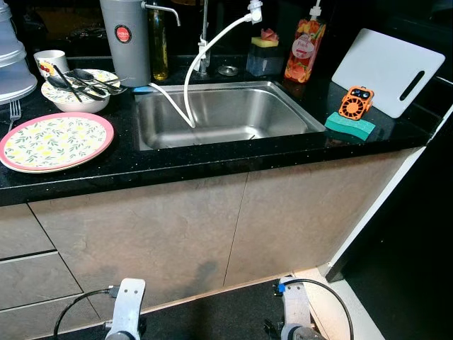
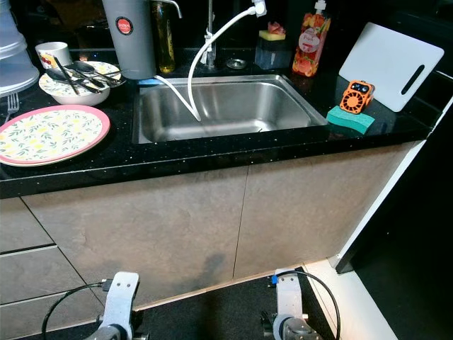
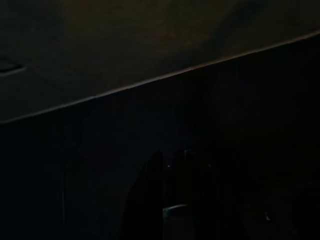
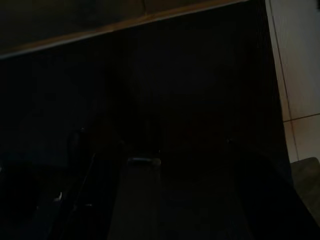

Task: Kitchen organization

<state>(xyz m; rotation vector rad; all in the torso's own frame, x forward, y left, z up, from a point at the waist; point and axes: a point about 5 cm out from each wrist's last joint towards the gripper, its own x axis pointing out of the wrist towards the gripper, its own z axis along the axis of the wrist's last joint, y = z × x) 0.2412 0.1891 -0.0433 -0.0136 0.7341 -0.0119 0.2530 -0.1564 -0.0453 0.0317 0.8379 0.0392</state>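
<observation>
A: What is seen on the black speckled stone surface (image 1: 212, 159)?

B: A rectangular stainless-steel sink (image 1: 226, 113) is set at the middle. At nine o'clock from it, a round pink-rimmed plate with a leaf pattern (image 1: 53, 140) is laid flat. At ten o'clock, a white bowl holding dark cutlery (image 1: 78, 88) is placed, with a white mug (image 1: 51, 62) just behind it and a tall grey cylindrical canister (image 1: 126, 39) beside it.

A: And the other side?

B: At three o'clock, a green sponge (image 1: 350, 125) is laid near the surface's front edge, with a small orange gadget (image 1: 356, 102) touching it. A white plastic cutting board (image 1: 389, 69) is leaned behind them. At one o'clock, an orange soap bottle (image 1: 305, 49) is stood upright. A white flexible hose (image 1: 205, 57) is curved down into the sink.

A: The arms?

B: Both are hung idle at six o'clock, before the beige cabinet fronts (image 1: 212, 227). The left end effector (image 3: 172, 195) and the right end effector (image 4: 142, 190) are shown in deep shade; whether their fingers are spread or pressed together cannot be told.
</observation>
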